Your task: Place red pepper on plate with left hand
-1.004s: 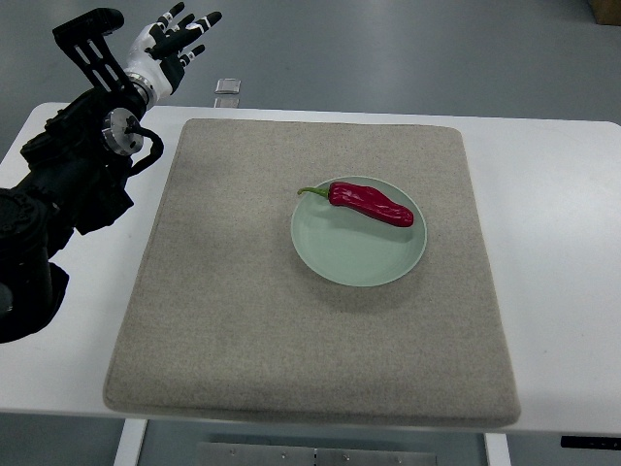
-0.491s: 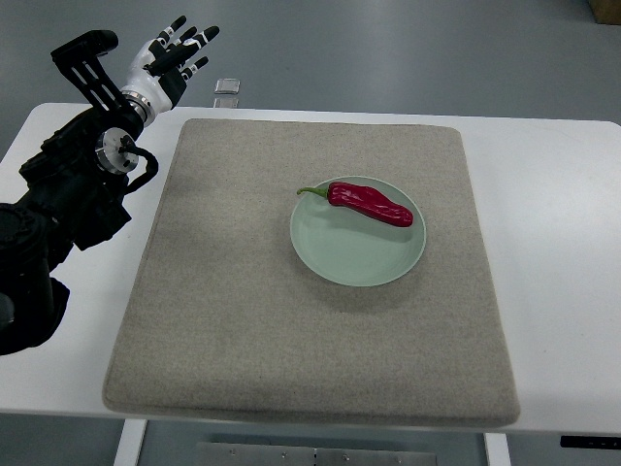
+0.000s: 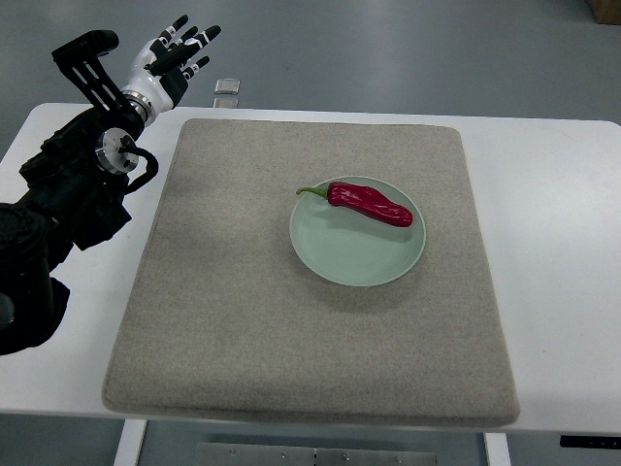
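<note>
Red pepper resting on plate, left hand empty at the far left corner.

White table (image 3: 563, 243) carrying a grey mat (image 3: 243, 311); at the mat's middle, a pale green plate (image 3: 349, 257). Across the plate's far part lies the red pepper (image 3: 374, 203), stem poking over the left rim. Well apart, above the table's far left edge: left hand (image 3: 170, 60), fingers spread, grasping nothing. Beside it, a small clear object (image 3: 227, 87).

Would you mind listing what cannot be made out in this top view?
- Right hand: out of frame.
- Left hand: its back faces away.
- Small clear object past the table's far edge: too small to identify.
- Plate under the red pepper: covered.
- Table's right edge: cut off by the picture's side.
</note>
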